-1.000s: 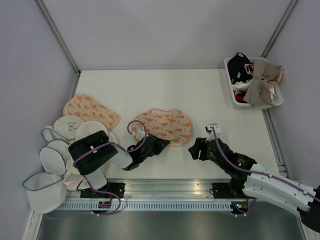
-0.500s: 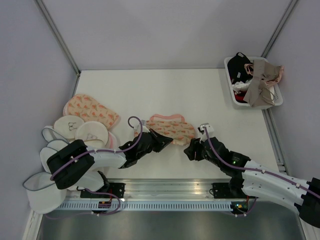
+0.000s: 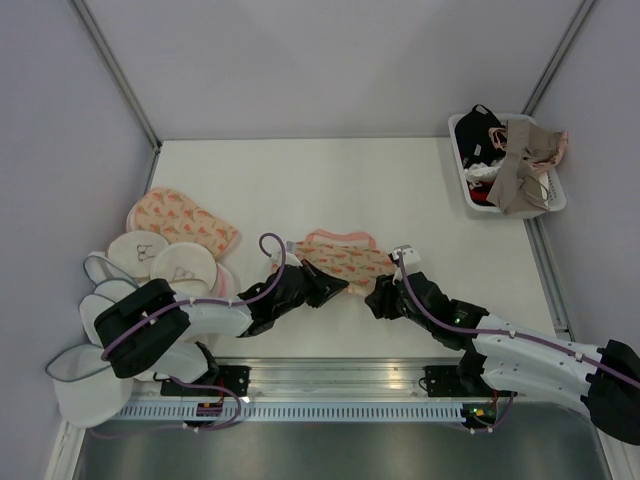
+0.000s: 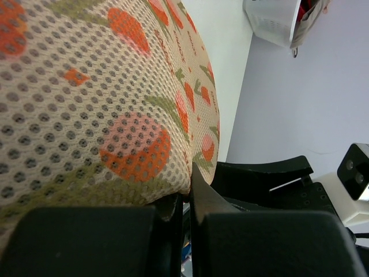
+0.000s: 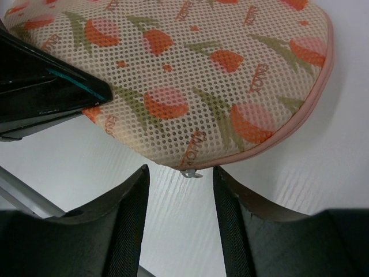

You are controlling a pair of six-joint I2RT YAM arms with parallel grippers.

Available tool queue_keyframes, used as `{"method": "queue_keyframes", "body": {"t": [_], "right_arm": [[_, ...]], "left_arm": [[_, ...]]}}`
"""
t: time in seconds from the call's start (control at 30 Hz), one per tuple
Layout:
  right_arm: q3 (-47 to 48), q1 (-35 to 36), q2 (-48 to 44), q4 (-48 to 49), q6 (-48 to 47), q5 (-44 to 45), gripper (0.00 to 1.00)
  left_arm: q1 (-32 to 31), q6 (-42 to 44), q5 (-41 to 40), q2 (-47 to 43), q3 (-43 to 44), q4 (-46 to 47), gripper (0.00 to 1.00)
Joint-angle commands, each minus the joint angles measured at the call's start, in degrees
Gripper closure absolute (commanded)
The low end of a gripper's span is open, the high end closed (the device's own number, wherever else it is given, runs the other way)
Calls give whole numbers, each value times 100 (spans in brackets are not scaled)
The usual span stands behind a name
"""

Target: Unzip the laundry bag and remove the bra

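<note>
The peach laundry bag (image 3: pixel 345 257) with carrot print and pink trim lies mid-table, zipped shut. My left gripper (image 3: pixel 335 287) is shut on the bag's near-left edge; in the left wrist view the mesh (image 4: pixel 109 98) is pinched between the jaws. My right gripper (image 3: pixel 378 297) is open at the bag's near-right edge. In the right wrist view the small white zipper pull (image 5: pixel 191 172) hangs from the bag (image 5: pixel 190 75) just ahead of the gap between my fingers (image 5: pixel 130 219), not touched. The pink bra is hidden.
A second carrot-print pouch (image 3: pixel 180 222) and several round white mesh pouches (image 3: pixel 110 310) lie at the left. A white basket (image 3: pixel 555 200) with beige and black garments stands at the back right. The left gripper (image 5: pixel 40 86) shows in the right wrist view.
The left gripper kept hold of the bag's near-left edge and lifted it. The right gripper moved left and forward up to the bag's near-right edge.
</note>
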Motion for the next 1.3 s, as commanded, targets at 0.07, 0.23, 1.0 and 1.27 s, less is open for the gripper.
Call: {"method": "queue_keyframes", "body": {"t": [0.07, 0.23, 1.0, 1.27], "right_arm": [[109, 14, -62, 292, -102, 370, 48], [73, 14, 17, 494, -137, 449, 64], [1294, 22, -238, -2414, 82, 994, 100], [1690, 14, 34, -2960, 135, 1064, 100]], "left_arm": [[-3, -36, 283, 9, 51, 492, 98], [-12, -89, 354, 27, 24, 572, 98], [1138, 1412, 1381, -1344, -11, -948, 98], [2561, 2547, 2699, -1116, 121, -1291, 98]]}}
